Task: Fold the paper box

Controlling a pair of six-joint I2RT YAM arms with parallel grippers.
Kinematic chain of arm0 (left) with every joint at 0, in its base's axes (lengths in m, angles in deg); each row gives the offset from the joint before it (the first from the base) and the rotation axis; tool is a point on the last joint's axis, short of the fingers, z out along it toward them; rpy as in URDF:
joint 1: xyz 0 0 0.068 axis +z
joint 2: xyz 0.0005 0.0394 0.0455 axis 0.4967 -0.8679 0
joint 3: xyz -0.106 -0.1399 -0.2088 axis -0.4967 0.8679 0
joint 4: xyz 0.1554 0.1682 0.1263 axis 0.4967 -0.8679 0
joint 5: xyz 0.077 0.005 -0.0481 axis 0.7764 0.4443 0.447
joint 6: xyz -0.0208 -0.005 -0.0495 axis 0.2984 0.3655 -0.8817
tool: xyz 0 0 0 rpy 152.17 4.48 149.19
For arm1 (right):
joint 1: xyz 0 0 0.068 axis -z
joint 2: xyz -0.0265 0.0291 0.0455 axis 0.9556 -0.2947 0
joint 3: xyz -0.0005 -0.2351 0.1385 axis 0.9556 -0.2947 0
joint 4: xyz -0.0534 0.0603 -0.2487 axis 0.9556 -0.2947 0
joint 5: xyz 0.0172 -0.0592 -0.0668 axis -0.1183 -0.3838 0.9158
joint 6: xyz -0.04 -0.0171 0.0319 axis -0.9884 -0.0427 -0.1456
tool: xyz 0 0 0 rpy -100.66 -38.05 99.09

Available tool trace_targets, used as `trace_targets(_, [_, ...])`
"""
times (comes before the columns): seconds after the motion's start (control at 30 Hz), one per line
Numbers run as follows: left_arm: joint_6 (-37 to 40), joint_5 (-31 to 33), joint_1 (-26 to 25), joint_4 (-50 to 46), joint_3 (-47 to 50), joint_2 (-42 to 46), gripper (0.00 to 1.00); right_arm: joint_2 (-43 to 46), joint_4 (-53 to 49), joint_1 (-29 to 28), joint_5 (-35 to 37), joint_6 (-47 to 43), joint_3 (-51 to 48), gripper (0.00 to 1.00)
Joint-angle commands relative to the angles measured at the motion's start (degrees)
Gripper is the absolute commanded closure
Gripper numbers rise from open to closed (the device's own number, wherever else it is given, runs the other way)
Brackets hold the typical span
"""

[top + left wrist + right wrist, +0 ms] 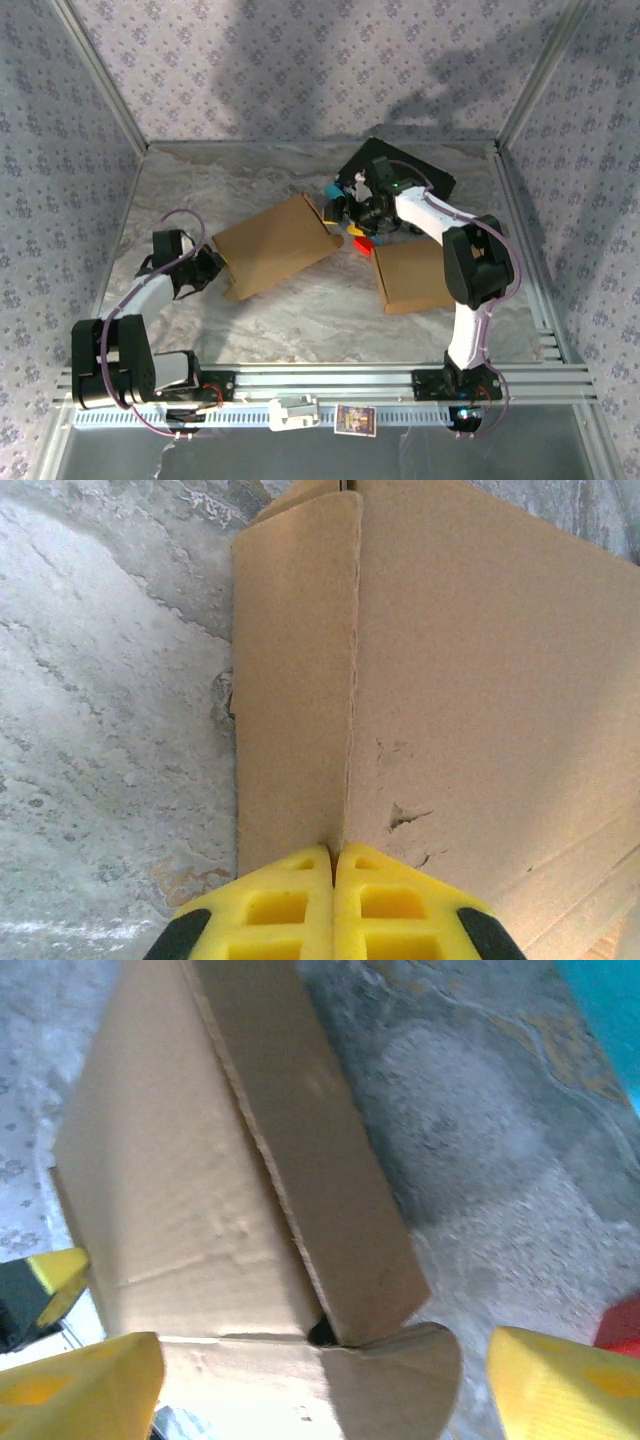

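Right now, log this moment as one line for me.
left gripper: shut at paper box edge | right gripper: open, fingers either side of its end flap | fold: unfinished

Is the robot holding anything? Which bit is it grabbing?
The left gripper is pinched shut on the folded edge of the paper box. The right gripper is open around its other end, holding nothing.

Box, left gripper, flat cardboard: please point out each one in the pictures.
box (pixel 275 243), top view, middle of its top panel.
left gripper (pixel 333 858), left wrist view, between its closed fingertips.
flat cardboard (pixel 410 280), top view, middle of its bare face.
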Motion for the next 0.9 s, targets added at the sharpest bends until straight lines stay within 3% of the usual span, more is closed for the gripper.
trace_targets(0.0, [0.3,1.0,0.6,-2.7,2.0,-0.1,1.00,6.1,9.4,0.7,-4.0,8.0,-6.4,0.09])
trace_targets(0.13, [-0.5,1.0,1.4,-3.5,2.7,0.2,1.00,9.8,19.7,-0.6,-4.5,16.5,-15.2,0.07])
trace_targets(0.3, [0.3,1.6,2.5,-6.1,2.9,0.3,1.00,9.8,23.2,-0.7,-2.7,16.5,-16.2,0.09])
trace_targets(0.47, [0.9,1.3,3.4,-5.8,3.2,0.1,1.00,3.9,5.6,0.1,-3.6,-3.0,-0.3,0.10])
trace_targets(0.63, [1.6,1.0,3.9,-5.6,2.1,-1.6,1.00,-6.1,-4.9,1.5,-14.3,-13.0,13.0,0.10])
trace_targets(0.73, [2.0,0.8,4.2,-5.7,1.7,-1.9,1.00,-10.7,-13.3,1.4,-13.8,-18.0,20.4,0.02])
trace_targets(0.87, [2.8,0.8,4.5,-6.4,1.6,-1.9,1.00,-13.3,-16.3,1.5,-11.4,-20.6,23.0,0.01])
